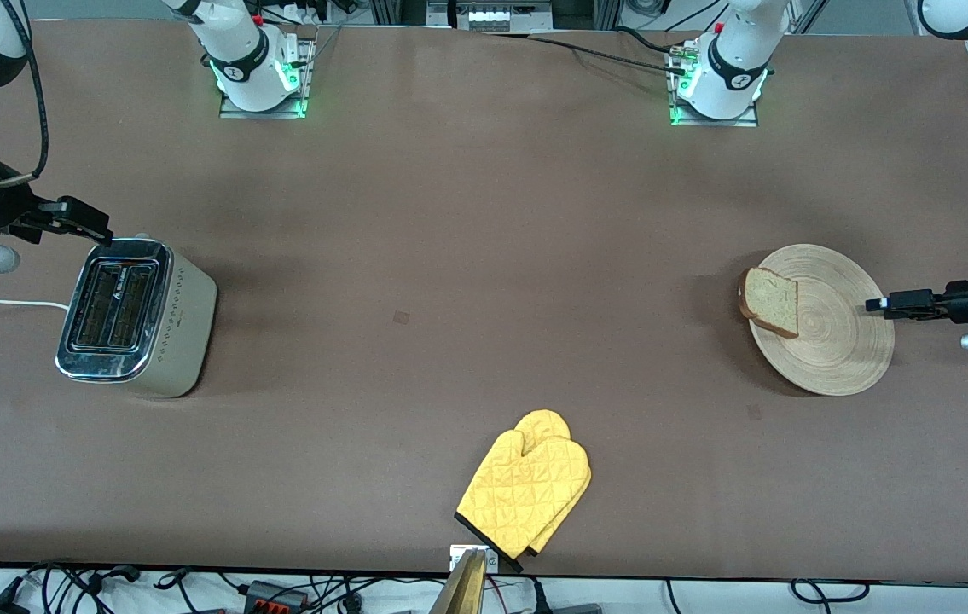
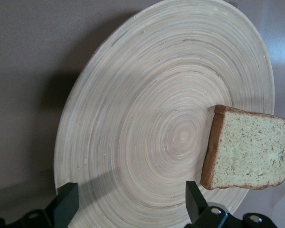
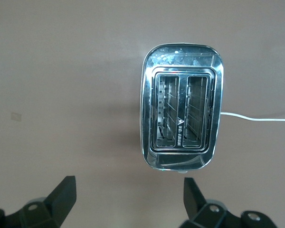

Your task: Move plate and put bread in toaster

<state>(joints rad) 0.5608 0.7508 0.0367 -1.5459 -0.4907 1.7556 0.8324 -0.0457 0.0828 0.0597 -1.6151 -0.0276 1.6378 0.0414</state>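
Mitt; bread on plate.

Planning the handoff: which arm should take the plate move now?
Left. The left gripper, open, is over the plate rim, with the bread on it. The right gripper, open, waits above the toaster at the right arm's end.

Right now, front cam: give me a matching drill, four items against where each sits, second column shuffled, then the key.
Items
1. bread
2. toaster
3. oven mitt
4. left pincer

Places
A. at the table edge nearest the front camera
B. over the plate's rim, open
C. at the right arm's end of the table, slots empty
D. on the plate, overhanging its rim

Pairs: 1-D, 2-C, 3-A, 4-B
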